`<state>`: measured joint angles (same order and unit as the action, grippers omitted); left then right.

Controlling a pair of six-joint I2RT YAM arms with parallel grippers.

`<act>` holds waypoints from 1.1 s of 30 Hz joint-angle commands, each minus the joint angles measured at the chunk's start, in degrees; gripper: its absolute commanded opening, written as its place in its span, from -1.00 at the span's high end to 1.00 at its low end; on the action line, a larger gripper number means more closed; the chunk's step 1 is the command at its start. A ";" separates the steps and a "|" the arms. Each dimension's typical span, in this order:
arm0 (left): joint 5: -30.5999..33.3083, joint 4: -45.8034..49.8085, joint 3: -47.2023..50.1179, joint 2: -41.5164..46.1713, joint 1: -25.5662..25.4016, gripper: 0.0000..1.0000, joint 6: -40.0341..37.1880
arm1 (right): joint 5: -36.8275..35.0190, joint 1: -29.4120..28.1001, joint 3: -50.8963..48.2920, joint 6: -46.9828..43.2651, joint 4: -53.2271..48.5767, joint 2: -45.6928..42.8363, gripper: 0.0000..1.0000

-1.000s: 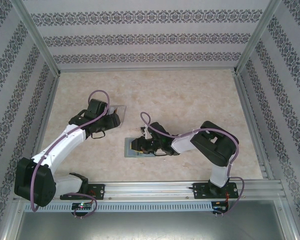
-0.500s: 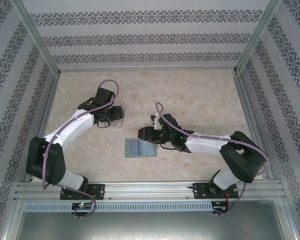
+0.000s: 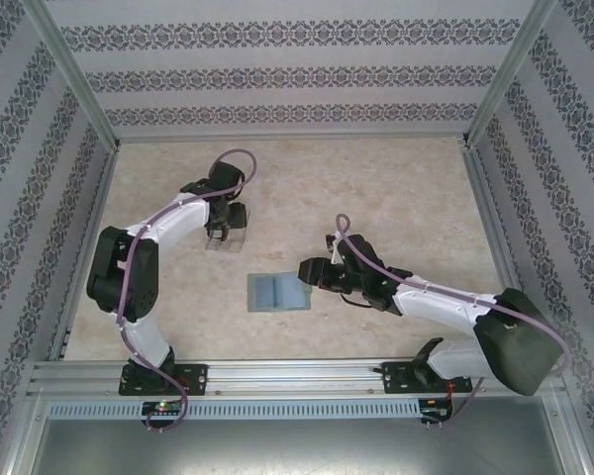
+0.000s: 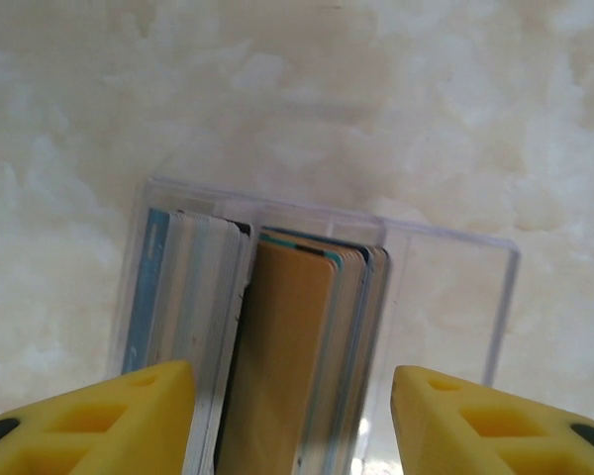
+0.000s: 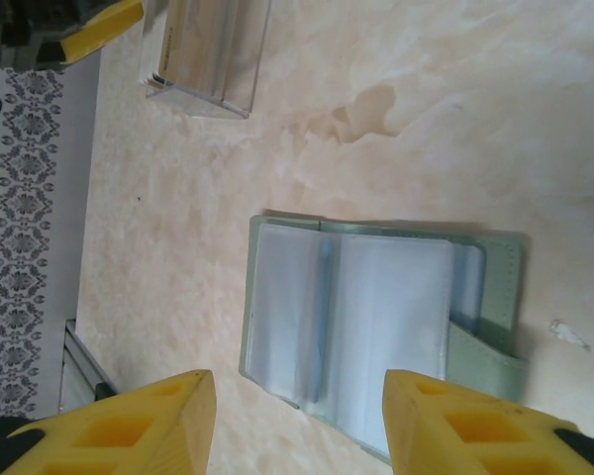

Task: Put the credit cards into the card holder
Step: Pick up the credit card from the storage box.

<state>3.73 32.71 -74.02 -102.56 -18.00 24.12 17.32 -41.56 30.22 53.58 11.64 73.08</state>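
Card holder [image 3: 277,293]: unfolded flat on the table [image 3: 396,198], clear pockets facing up.
Credit cards [image 4: 277,356]: upright in a clear stand [image 3: 226,237], beyond and left of the card holder.
Left gripper [image 4: 292,421]: jaws parted over the cards.
Right gripper [image 5: 297,426]: jaws parted, empty, at the card holder's right edge.

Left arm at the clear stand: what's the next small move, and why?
Probably lower the left gripper and close on the orange card: its jaws stand open astride the cards upright in the clear stand, and the card holder lies open nearby.
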 commanded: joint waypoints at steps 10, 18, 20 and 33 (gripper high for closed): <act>5.51 4.23 -3.24 -5.01 -0.88 -0.08 -3.09 | -1.50 1.91 -1.48 -1.38 -2.59 -3.58 0.00; 14.73 6.47 -2.89 -3.38 -1.99 0.22 -2.32 | -1.98 2.19 -2.48 -1.69 -3.27 -5.21 0.00; 16.33 7.00 -3.18 -3.26 -2.23 0.25 -2.43 | -2.70 2.20 -3.03 -1.53 -3.33 -5.33 0.00; 20.79 10.32 -5.32 -2.95 -3.22 0.46 -3.49 | -3.45 2.81 -4.02 -1.02 -3.82 -6.46 0.00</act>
<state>20.73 39.42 -77.60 -106.19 -20.43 21.82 15.46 -39.46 27.09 52.93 8.29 67.59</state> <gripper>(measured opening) 0.272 0.500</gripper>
